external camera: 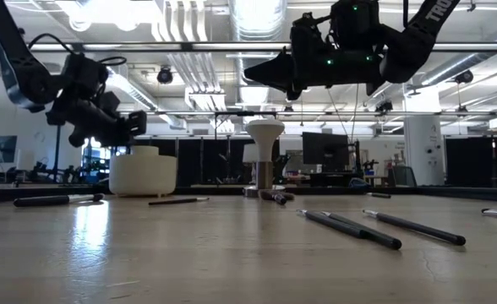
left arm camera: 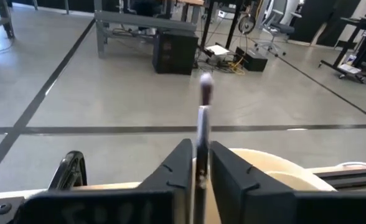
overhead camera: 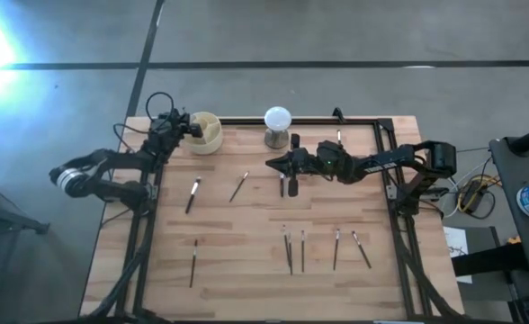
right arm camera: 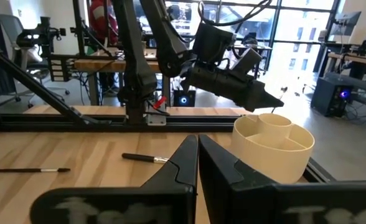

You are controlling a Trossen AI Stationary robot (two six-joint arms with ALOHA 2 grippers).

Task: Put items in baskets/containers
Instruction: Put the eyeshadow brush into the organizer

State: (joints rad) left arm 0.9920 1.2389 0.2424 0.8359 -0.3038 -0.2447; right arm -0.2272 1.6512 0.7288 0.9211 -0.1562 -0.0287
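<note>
Left wrist view: left gripper [left arm camera: 199, 163] fingers grip a thin dark-handled brush [left arm camera: 203, 115] upright over the round cream cup [left arm camera: 276, 171] — right gripper [right arm camera: 197, 158] closed, empty.

The left end effector [overhead camera: 192, 128] hangs at the rim of the cream cup [overhead camera: 205, 132] at the far-left corner of the wooden worktop [overhead camera: 246, 261]. The right end effector [overhead camera: 273, 163] reaches toward mid-worktop, near the white ball on its stand [overhead camera: 277, 125]. Brushes [overhead camera: 290, 249] lie scattered, most in a loose row along the near side.
</note>
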